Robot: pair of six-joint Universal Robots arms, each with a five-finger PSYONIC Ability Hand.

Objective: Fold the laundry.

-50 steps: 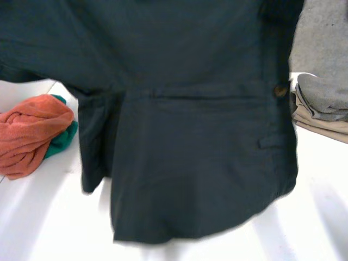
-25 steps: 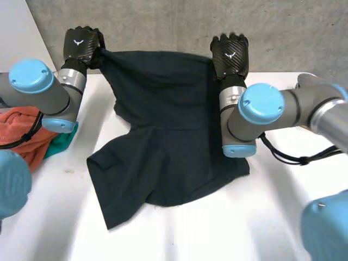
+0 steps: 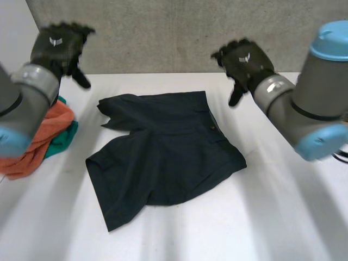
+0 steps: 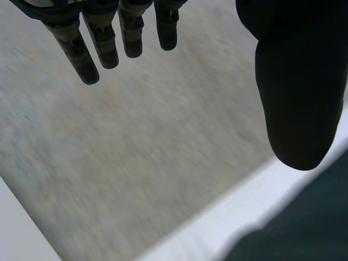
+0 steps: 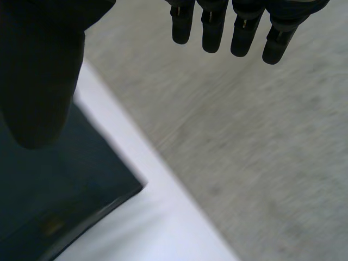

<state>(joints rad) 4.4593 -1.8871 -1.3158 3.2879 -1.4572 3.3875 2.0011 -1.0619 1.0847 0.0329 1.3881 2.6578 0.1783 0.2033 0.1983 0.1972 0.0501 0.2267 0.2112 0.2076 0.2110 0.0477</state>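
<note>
Dark navy shorts (image 3: pixel 163 155) lie spread on the white table (image 3: pixel 272 217), waistband toward the right, one leg pointing to the near left. My left hand (image 3: pixel 57 46) hovers above the far left of the table, open and empty, its fingers (image 4: pixel 92 43) straight and thumb (image 4: pixel 299 92) apart. My right hand (image 3: pixel 244 62) hangs above the far right of the shorts, open too, fingers (image 5: pixel 239 27) straight. A corner of the shorts (image 5: pixel 65 190) lies below the right thumb (image 5: pixel 38 76); an edge of the shorts (image 4: pixel 304 228) shows below the left thumb.
An orange cloth (image 3: pixel 38 138) bunched with a green cloth (image 3: pixel 62 138) lies at the table's left edge. A grey wall (image 3: pixel 163 32) stands behind the table's far edge.
Both hands have let go of the shorts and moved away; the shorts have dropped flat onto the table. A second ago the shorts hung right before the head camera.
</note>
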